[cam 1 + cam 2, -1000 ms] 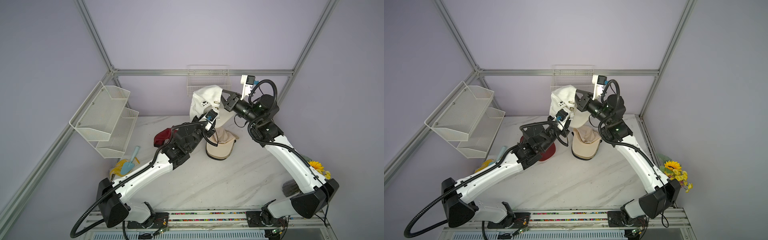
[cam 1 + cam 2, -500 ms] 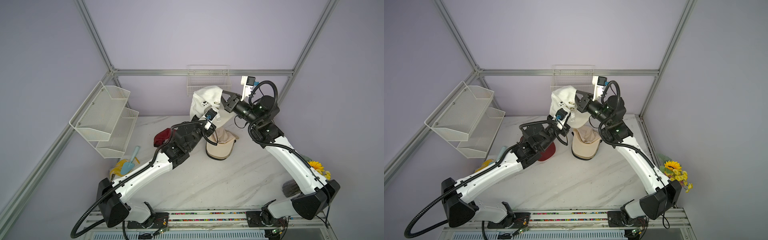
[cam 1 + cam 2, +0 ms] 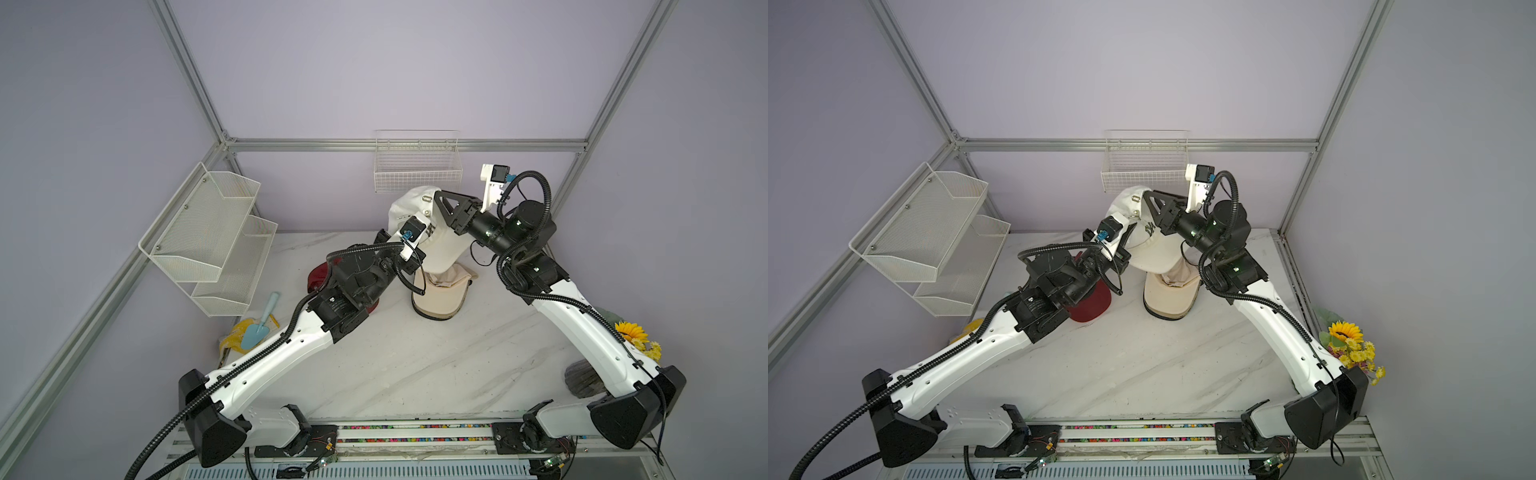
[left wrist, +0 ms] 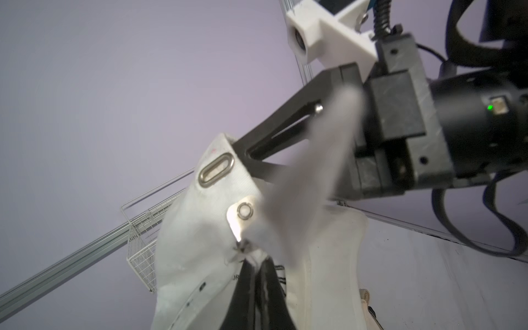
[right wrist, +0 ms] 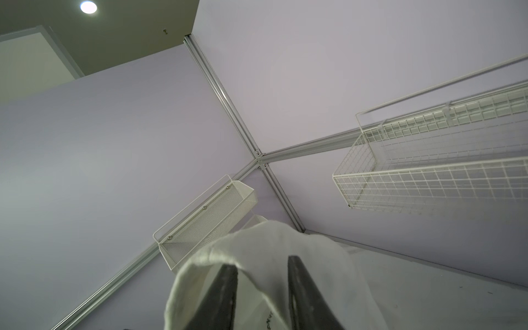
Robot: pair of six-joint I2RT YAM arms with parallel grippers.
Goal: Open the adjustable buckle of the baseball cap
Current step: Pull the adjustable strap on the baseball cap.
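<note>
Lilac walls (image 3: 374, 62) back a white cap (image 3: 446, 249) held aloft, its dark embroidery (image 3: 1149, 227) unreadable. The left gripper (image 4: 258, 274), angled upward, pinches its edge. The right gripper (image 5: 261, 261) has its jaws parted inside it.

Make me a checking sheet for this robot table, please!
Surface: marble table, no spills seen.
Job's things: white cap held up between both arms; strap blurred, buckle state unclear.
Clutter: beige cap on the table; red cap partly under the left arm; blue trowel; sunflowers; unidentified dark grey object.
End effectors: left end effector shut on the white cap; right end effector open, cloth draped over its fingers.
Cables: black hoses run along both arms; none seen snagged.
Surroundings: wire basket on back wall; mesh shelf on side wall.
</note>
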